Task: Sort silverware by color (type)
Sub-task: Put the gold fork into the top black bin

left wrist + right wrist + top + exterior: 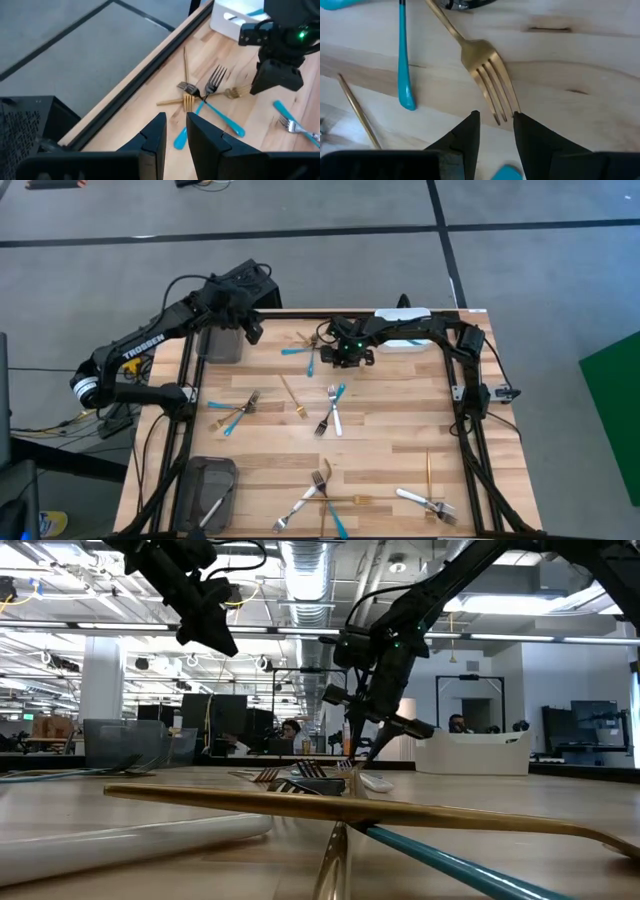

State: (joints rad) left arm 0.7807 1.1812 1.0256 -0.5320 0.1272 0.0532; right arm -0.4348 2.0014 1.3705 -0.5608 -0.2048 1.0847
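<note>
Low view: gold utensil (330, 808) lies nearest. High view: right gripper (347, 356) hovers beside white bin (404, 315); left gripper (250, 326) farther from it. Right wrist view: slightly spread fingers, empty, over gold fork (487, 70). Left wrist view: narrow gap, empty.

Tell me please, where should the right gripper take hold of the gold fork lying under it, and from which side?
Probably from straight above, at the neck where the gold fork narrows into its handle. It lies flat on the wood, tines towards the right gripper, whose fingers stand slightly apart. The thin neck fits between them more easily than the wide tines.
</note>
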